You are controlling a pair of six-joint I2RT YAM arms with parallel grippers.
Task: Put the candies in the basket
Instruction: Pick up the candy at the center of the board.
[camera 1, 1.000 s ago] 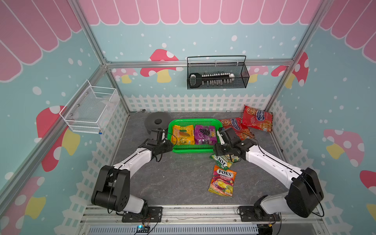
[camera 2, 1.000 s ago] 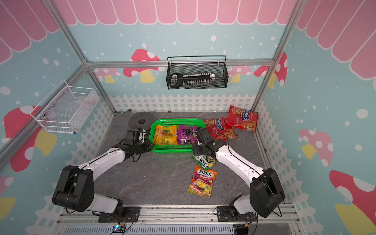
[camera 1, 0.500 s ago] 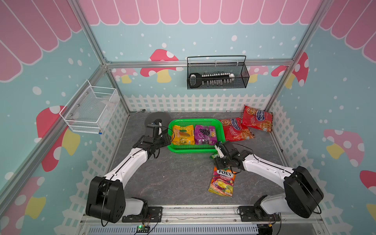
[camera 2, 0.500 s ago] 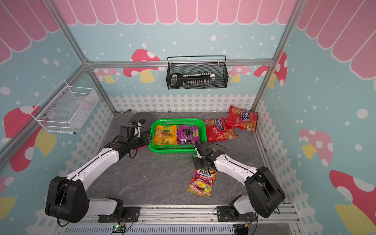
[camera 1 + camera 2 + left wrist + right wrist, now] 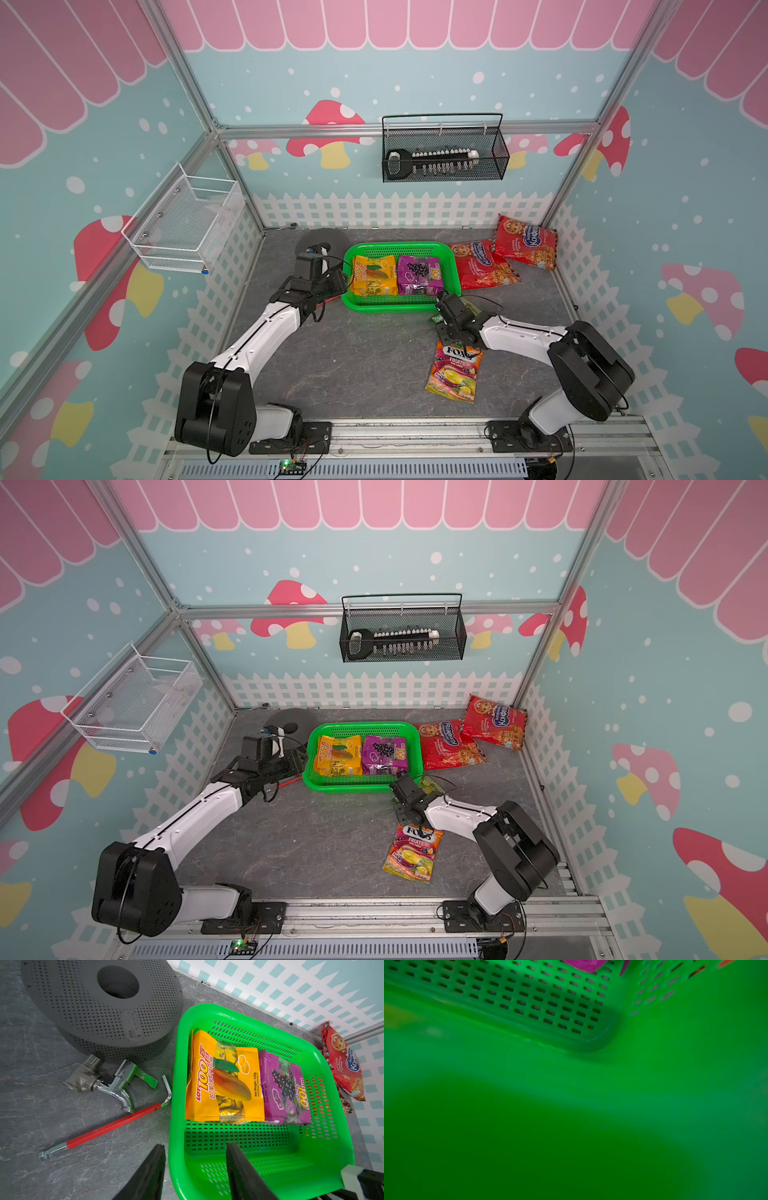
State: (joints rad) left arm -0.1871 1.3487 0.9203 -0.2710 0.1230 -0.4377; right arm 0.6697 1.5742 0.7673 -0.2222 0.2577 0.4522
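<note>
The green basket [image 5: 399,308] holds an orange "100" pack [image 5: 374,276] and a purple "100" pack [image 5: 417,274], side by side. My left gripper [image 5: 195,1145] is open and hovers above the basket's left rim [image 5: 176,1147]. My right gripper [image 5: 451,324] sits low on the green-yellow Fox's bag [image 5: 470,306] at the basket's front right corner. Blurred green fills its wrist view and hides the jaws. An orange Fox's bag [image 5: 455,372] lies on the floor nearer the front. Two red cookie-face bags [image 5: 480,264] [image 5: 525,241] lie right of the basket.
A grey perforated disc [image 5: 99,1001], a chrome tap [image 5: 104,1082] and a red-handled tool [image 5: 110,1126] lie left of the basket. A black wire basket [image 5: 442,149] hangs on the back wall and a white mesh basket [image 5: 187,224] on the left wall. A white picket fence rings the floor.
My right gripper came down from the basket's front right corner onto the green-yellow bag on the floor. My left arm rose slightly by the basket's left side.
</note>
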